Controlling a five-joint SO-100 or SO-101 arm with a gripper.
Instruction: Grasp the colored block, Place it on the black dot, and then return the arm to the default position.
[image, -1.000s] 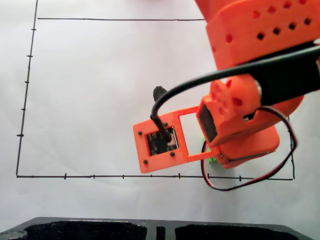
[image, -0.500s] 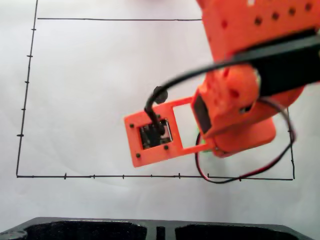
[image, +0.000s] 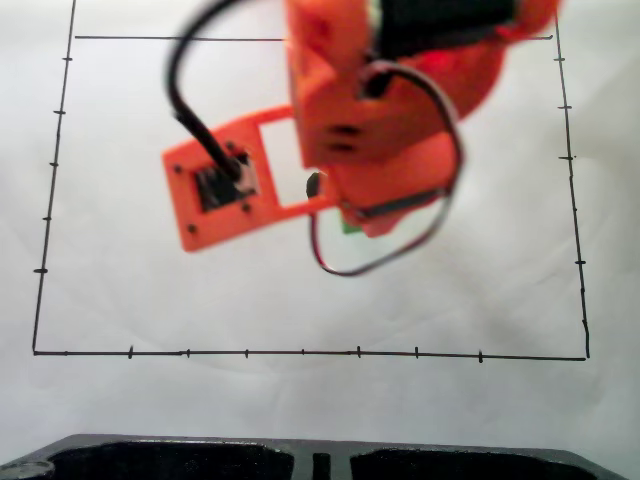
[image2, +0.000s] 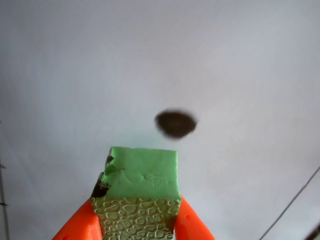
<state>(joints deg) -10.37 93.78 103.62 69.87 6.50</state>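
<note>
In the wrist view the green cube (image2: 142, 195) with its pebbly face sits between my two orange fingers (image2: 79, 230), so my gripper (image2: 137, 220) is shut on it. The black dot (image2: 175, 123) lies on the white sheet just beyond the cube and slightly to the right, apart from it. In the fixed view the orange arm (image: 370, 120) hangs over the upper middle of the drawn rectangle, blurred. A sliver of the green cube (image: 351, 228) peeks out under it, right beside the black dot (image: 315, 184). The flat camera frame (image: 222, 190) sticks out to the left.
A black-lined rectangle with tick marks (image: 300, 352) frames the white sheet in the fixed view. A dark tray edge (image: 320, 458) runs along the bottom. A red and black cable loop (image: 390, 250) hangs below the arm.
The arm has swung up and to the left from the lower right of the rectangle, carrying the cube toward the black dot. The dot now lies by the gripper.
</note>
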